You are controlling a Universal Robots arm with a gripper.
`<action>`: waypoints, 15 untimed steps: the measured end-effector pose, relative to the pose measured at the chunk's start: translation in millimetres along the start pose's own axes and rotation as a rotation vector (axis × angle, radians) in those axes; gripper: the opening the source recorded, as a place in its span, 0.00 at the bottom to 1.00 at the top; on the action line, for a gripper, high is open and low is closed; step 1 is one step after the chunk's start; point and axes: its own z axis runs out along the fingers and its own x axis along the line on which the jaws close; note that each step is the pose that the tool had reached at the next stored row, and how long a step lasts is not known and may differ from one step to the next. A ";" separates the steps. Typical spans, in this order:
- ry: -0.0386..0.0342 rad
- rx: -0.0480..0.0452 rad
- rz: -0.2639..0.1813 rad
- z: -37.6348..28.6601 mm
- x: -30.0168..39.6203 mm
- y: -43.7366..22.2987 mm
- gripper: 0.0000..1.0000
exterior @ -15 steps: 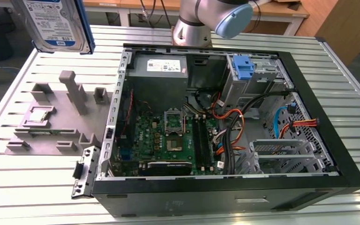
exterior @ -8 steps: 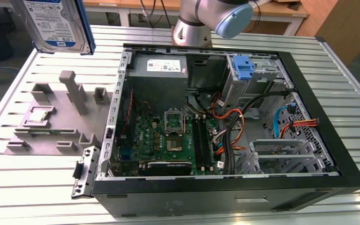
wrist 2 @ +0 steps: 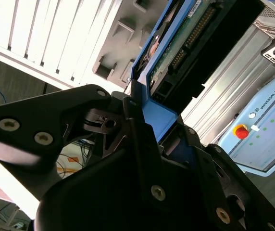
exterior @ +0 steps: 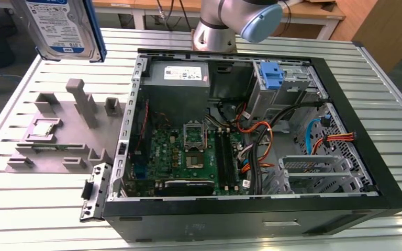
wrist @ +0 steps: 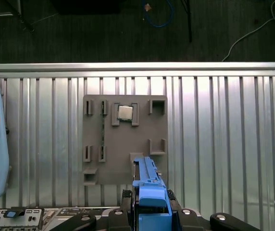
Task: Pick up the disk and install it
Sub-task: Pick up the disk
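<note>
In the exterior view the flat silver disk (exterior: 61,26) hangs over the ribbed metal table (exterior: 19,209), in the second wrist view the black gripper (wrist 2: 151,122) pinches its blue plastic edge, and in the first wrist view it is above a grey slotted tray (wrist: 123,144).

Blue-framed disk (exterior: 60,25) upright, aloft.

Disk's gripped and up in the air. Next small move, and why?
Probably a sideways carry toward the open computer case, at this height. The gripper is shut on the disk by its blue bracket. The disk hangs above the grey fixture plate, to the exterior view's left of the case. Which bay it belongs in, I cannot tell.
</note>
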 end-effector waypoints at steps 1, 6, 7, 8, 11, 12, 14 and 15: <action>0.0009 0.0000 0.000 0.0 0.6 -0.1 0.37; 0.0032 0.0001 0.000 -0.1 1.4 -0.2 0.37; 0.0038 0.0000 0.000 -0.1 1.5 -0.3 0.37; 0.0041 0.0000 0.000 -0.1 1.7 -0.4 0.37; 0.0046 0.0002 0.000 -0.1 2.1 -0.8 0.37; 0.0047 0.0003 0.000 0.0 2.2 -1.1 0.37; 0.0050 0.0003 0.000 -0.1 2.3 -2.3 0.37; 0.0052 0.0001 0.000 -0.2 2.3 -3.2 0.37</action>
